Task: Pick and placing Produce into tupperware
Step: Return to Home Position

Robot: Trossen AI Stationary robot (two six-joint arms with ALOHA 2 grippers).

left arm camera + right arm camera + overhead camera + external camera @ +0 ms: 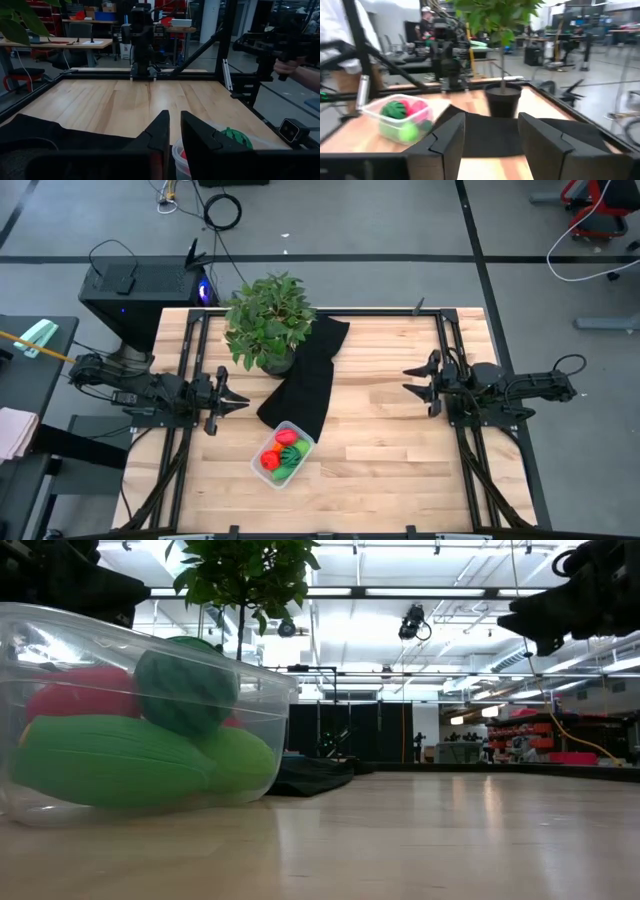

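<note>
**Tupperware** [296,427]: on the table [390,450], near its front edge and left of centre, just beside the lower end of the black cloth [305,380]. Upright, no lid seen.

**Produce** [283,455]: all that shows lies inside the tupperware.
- The low view shows the long green one [100,760] along the bottom and the light green one [240,760] beside it.
- The dark green striped one [185,690] sits on top, with a red one [85,695] behind.
- The high view adds a second red piece and an orange-red one, which is likely the carrot.
- The pile hides part of itself, so a full count of six cannot be confirmed.
- None lies loose on the table or the cloth.

**Left gripper** [243,402]: above the table's left side, near the cloth and apart from the tupperware. Its fingers are drawn almost together with only a thin slit between them, and they hold nothing.

**Right gripper** [408,380]: over the table's right side, well apart from the tupperware. Its fingers are about half open and hold nothing.

**Plant** [268,320]: at the back of the table by the cloth's upper end. It is not part of the job.

**Status:** packing appears complete. The only thing judged left is for both arms to settle into their rest pose. They sit level, facing each other across the table, so they are probably close to it.
</note>
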